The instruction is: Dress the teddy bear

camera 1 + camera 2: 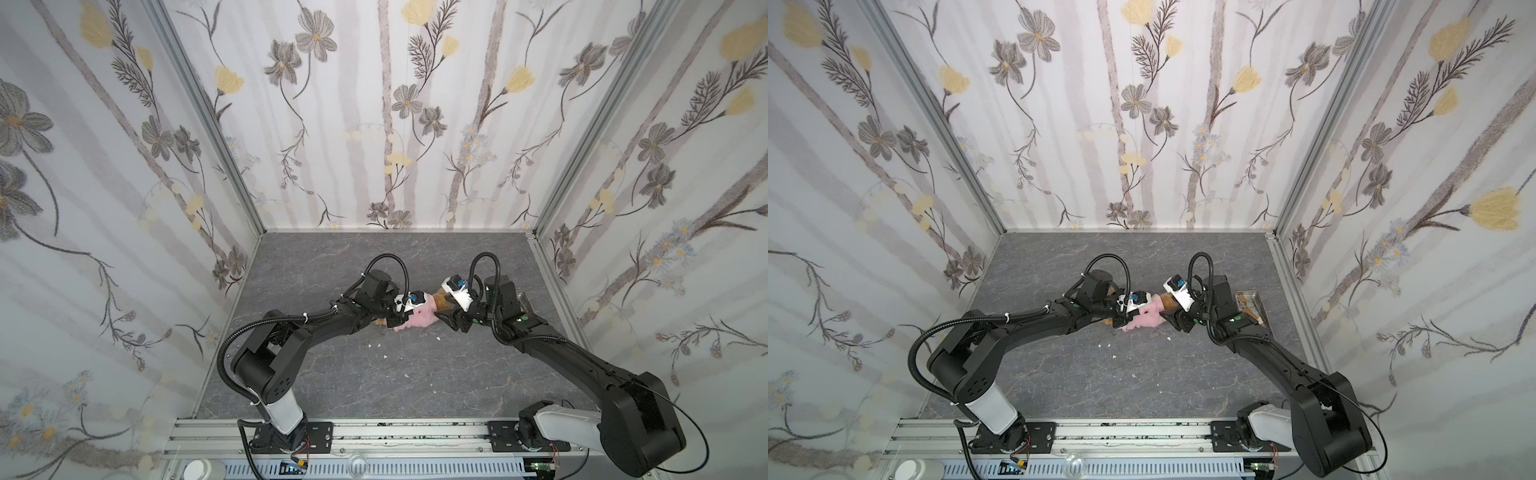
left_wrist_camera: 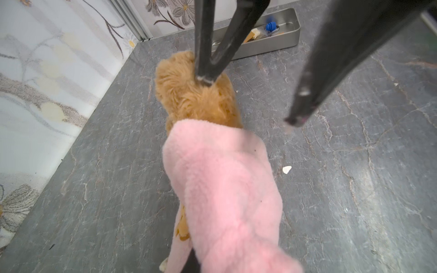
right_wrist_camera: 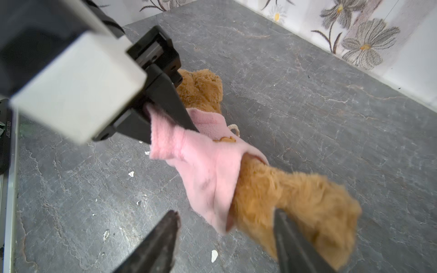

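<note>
Floor point(image 1: 374, 386): grey sheet with pale stone veining, matt, lying under the fingers point(image 3: 156, 245).
Flecks point(image 1: 385, 356): a few small white bits on the floor, scattered from below the fingers toward the rail.
Back wall point(image 1: 374, 124): upright beyond the fingers. White paper with grey-brown stripes, grey flowers and pale yellow buds.
Left wall point(image 1: 83, 208): the same paper, well apart from the fingers.
Right wall point(image 1: 673, 199): the same paper, well apart from the fingers.
Posts point(image 1: 209, 120): silver metal profiles where the side walls meet the back wall.
Rail point(image 1: 395, 432): slotted aluminium bar along the floor's edge, on the near side of the fingers.
Light: even and diffuse, with faint, soft shadows on the floor.
</note>
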You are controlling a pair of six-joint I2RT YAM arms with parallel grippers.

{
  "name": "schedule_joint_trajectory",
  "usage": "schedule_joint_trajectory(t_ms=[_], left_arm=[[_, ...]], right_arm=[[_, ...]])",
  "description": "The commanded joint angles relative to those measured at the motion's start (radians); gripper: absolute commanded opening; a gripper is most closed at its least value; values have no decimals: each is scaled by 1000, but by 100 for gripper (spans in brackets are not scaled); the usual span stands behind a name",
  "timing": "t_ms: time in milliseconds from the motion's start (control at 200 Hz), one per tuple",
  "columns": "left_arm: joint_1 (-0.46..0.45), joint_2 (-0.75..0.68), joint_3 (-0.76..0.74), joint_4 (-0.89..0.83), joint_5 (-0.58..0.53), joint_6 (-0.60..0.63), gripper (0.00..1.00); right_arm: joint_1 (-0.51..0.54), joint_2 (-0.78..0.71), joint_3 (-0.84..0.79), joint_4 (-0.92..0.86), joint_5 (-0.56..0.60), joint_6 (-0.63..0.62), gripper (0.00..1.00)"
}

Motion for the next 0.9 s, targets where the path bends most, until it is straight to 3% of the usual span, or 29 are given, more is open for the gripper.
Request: schedule_joint_trajectory(t_ms=[0,235,365,455,894], left_arm=[[30,-49,-8,10,140,-53,11],[87,-183,-74,4,244,-91,11],[101,-239,-87,2,273,-99,11],[102,-263,-85,2,291,-102,11],[63,-321,-84,2,315,-78,9]], right_arm=[[0,-70,-45,130,21,-43,100],[-2,-91,-41,178,-8,-166,100],[0,-60,7,92,-164,-254,100],[9,-43,20,84,-246,-264,100],[85,55,35,218,-320,-252,94]])
